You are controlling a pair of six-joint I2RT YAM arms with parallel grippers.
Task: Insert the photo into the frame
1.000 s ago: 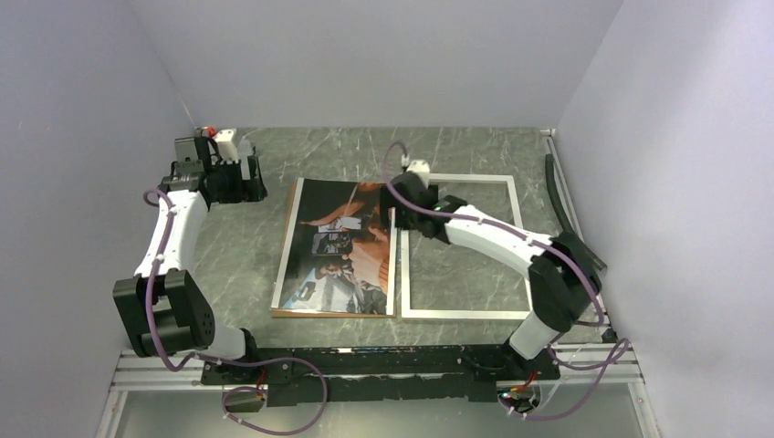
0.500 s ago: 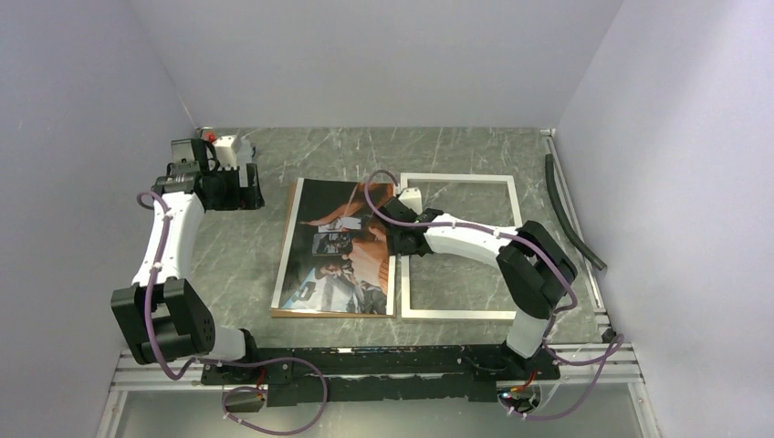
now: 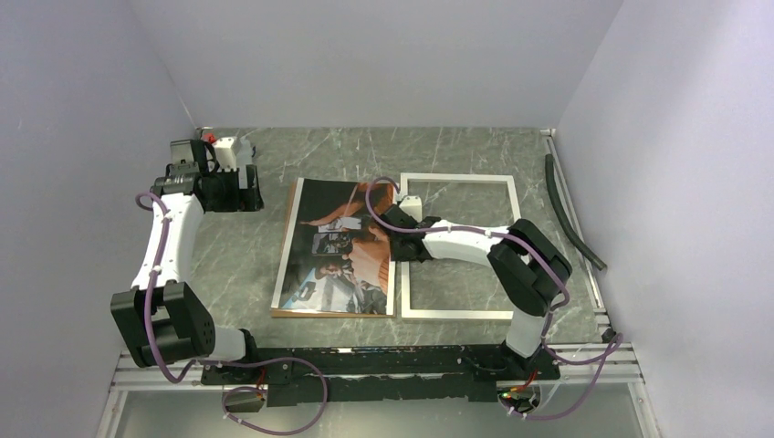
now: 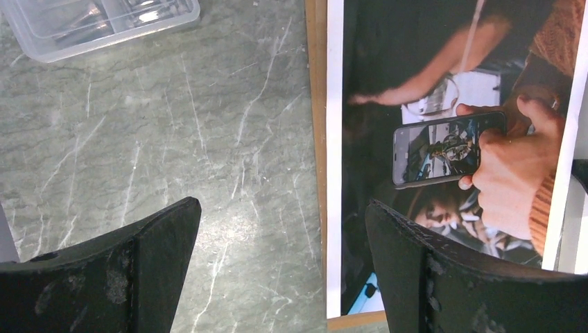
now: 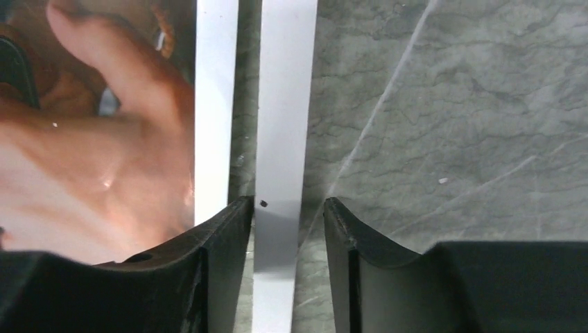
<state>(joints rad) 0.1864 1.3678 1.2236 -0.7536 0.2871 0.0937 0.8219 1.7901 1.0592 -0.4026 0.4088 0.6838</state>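
The photo (image 3: 338, 246) lies face up on a brown backing board (image 3: 333, 313) at the table's middle. Its white margin and an orange hand show in the right wrist view (image 5: 104, 139). To its right lies the frame (image 3: 461, 178), silver-white and flat on the table. My right gripper (image 3: 394, 224) is down at the frame's left rail (image 5: 284, 104). The jaws straddle that rail, the left finger at its edge and the right finger a small gap away (image 5: 288, 201). My left gripper (image 3: 242, 187) hangs wide open over bare table beside the photo's left edge (image 4: 283, 205).
A clear plastic box (image 4: 104, 21) stands at the back left, near the left gripper. A black hose (image 3: 570, 214) lies along the right wall. Walls close in the table on three sides.
My right arm has drawn in and lowered to the frame's left rail, and its jaws have narrowed round it. The left arm has barely moved.
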